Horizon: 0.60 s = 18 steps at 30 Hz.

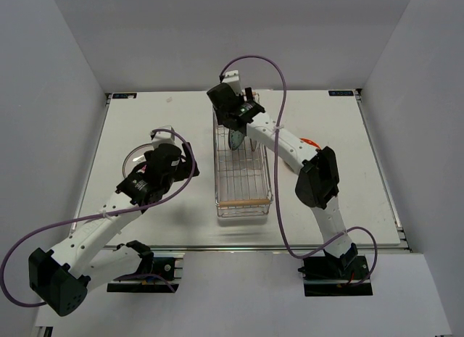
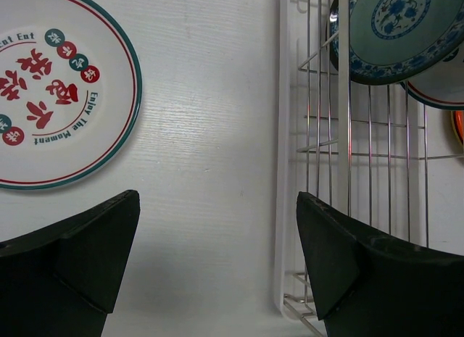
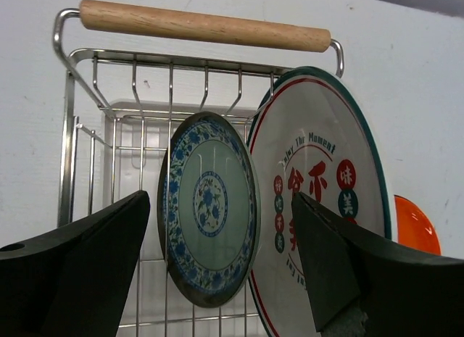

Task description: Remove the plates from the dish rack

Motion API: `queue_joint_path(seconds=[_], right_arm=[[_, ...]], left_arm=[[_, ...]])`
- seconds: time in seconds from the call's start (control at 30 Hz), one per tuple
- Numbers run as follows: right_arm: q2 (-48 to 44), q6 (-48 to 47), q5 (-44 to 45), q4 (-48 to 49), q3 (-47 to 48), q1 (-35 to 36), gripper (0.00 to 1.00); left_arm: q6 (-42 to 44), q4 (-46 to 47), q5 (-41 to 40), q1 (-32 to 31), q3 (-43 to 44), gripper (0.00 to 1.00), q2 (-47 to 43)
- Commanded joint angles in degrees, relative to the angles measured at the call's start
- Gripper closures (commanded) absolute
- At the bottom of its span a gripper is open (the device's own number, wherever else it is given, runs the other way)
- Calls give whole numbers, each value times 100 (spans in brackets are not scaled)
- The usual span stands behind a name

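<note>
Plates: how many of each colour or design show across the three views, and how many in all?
White plates with red characters: 2
Blue-patterned plate: 1
Orange plate: 1
Total: 4

Plates only partly seen
The orange plate (image 3: 415, 228) is mostly hidden behind the racked lettered plate (image 3: 319, 206), itself cut off at the bottom edge; worktop plate (image 2: 58, 83) cropped left and top in the left wrist view; blue-patterned plate (image 2: 395, 32) cropped above there.
</note>
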Motion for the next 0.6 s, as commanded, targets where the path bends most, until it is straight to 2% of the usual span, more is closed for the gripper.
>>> queue_joint_path(seconds=[0.0,0.4,0.57], right_arm=[[80,290,-338,96,3,-139,16],[282,651,-673,157,-226,-315,29],[274,835,-760,166,-261,-350,40]], left_arm=[[-10,90,12,16,-26,2,-164],[-54,169,21,16,-245,2,-296],[-71,143,-23,16,-263,2,-349]])
